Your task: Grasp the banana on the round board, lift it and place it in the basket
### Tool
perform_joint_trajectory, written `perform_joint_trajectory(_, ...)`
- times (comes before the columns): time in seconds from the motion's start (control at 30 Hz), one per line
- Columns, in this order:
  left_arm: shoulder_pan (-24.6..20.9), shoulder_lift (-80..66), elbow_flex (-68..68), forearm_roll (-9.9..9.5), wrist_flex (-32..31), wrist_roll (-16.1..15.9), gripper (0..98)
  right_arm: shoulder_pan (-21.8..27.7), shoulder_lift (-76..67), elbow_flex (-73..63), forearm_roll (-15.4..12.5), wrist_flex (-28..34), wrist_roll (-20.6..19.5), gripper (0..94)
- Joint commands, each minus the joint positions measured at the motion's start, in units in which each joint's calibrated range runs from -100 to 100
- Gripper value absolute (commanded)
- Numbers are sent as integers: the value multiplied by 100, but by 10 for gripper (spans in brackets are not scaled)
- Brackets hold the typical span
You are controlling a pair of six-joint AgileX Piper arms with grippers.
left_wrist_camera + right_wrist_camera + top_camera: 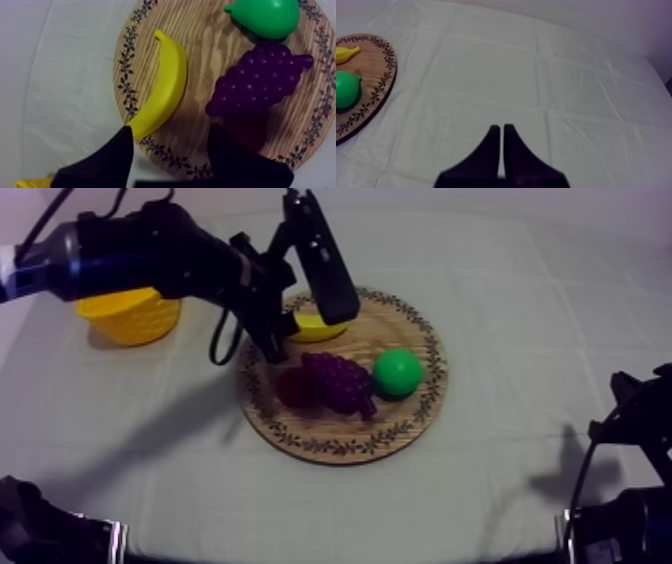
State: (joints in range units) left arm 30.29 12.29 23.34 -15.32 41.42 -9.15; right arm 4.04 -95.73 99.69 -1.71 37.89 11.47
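Worktop (520, 308): 1 wooden board (420, 413), and 1 yellow basket (130, 318) apart from it on my left. On the board: 1 banana (165, 85) by the rim, basket side; 1 grape bunch (260, 80); 1 pear (270, 17); 1 small red fruit (293, 386). Left pincer (171, 131) spread open above banana's end. Right pincer (501, 127) closed, empty, off the board. Banana prob. light, stiff, smooth, so slippery; grip across mid-belly.
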Motion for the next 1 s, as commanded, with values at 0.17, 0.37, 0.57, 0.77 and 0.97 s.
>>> perform_joint_trajectory(0.17,-32,852,-652,-16,153,-29,567,2,-2,-3,-2,1,-2,3)
perform_joint_trajectory(0.37,-89,1388,-1073,-83,321,-24,545,2,-2,-3,-2,1,-2,3)
perform_joint_trajectory(0.57,-106,1735,-1270,-203,357,7,542,2,-2,-3,-2,1,-2,3)
perform_joint_trajectory(0.77,-110,2028,-1393,-349,359,86,535,2,-2,-3,-2,1,-2,3)
perform_joint_trajectory(0.97,-130,2367,-1562,-444,357,171,503,2,-2,-3,-2,1,-2,3)
